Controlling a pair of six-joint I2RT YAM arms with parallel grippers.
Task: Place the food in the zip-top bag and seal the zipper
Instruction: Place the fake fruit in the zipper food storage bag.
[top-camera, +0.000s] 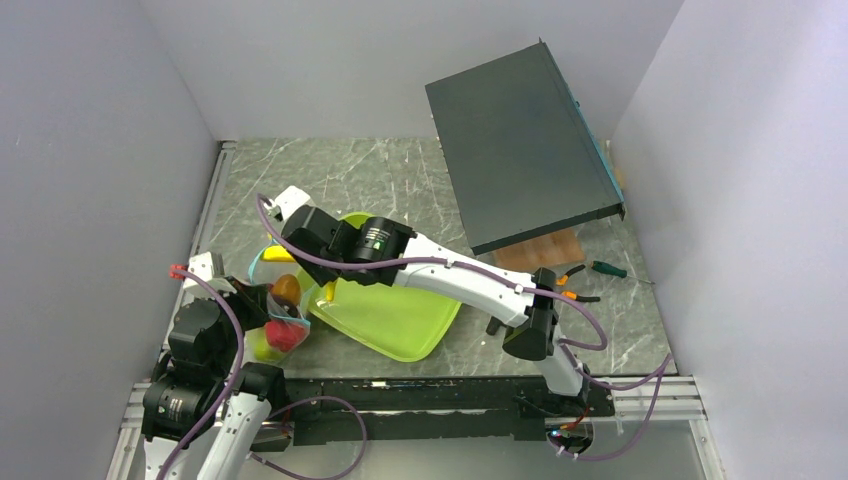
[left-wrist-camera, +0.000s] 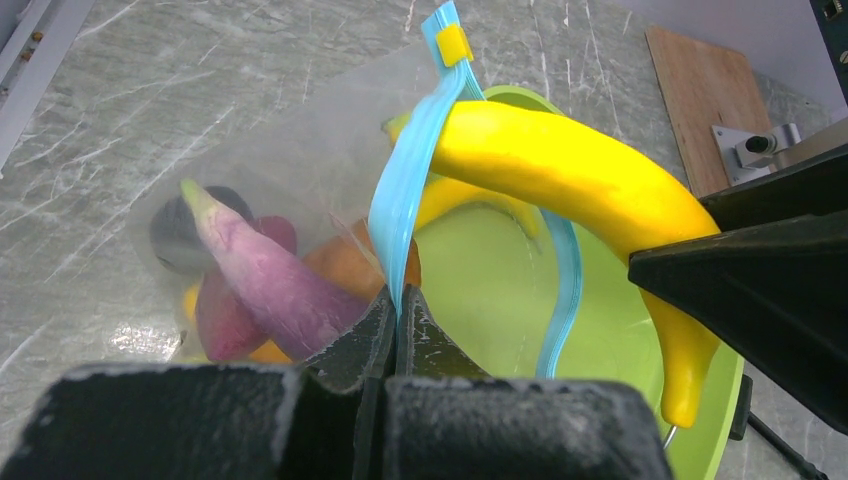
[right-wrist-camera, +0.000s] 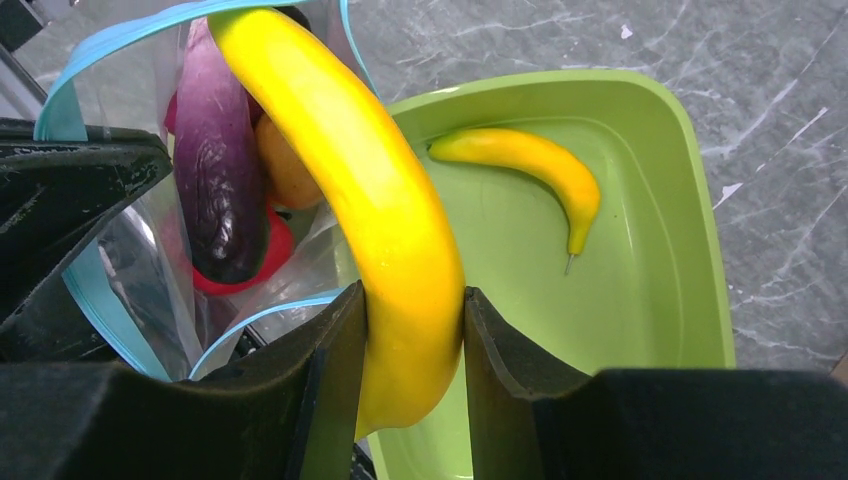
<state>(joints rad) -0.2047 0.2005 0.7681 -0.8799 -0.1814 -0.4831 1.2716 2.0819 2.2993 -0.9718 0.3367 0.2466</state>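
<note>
At zip-top bag (left-wrist-camera: 300, 170) mouth: right fingers (right-wrist-camera: 330, 365) clamp banana (right-wrist-camera: 370, 200); left fingers (left-wrist-camera: 355, 348) pinch zipper (left-wrist-camera: 398, 200).

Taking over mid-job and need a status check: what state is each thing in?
Bag: open, food pieces inside.
Zipper: unsealed, one side pinched.
Left hand: shut on zipper.
Right hand: shut on banana.
Banana: gripped, tip at bag's mouth.
Second banana: loose in tray.
Tray: one banana left in view.
</note>
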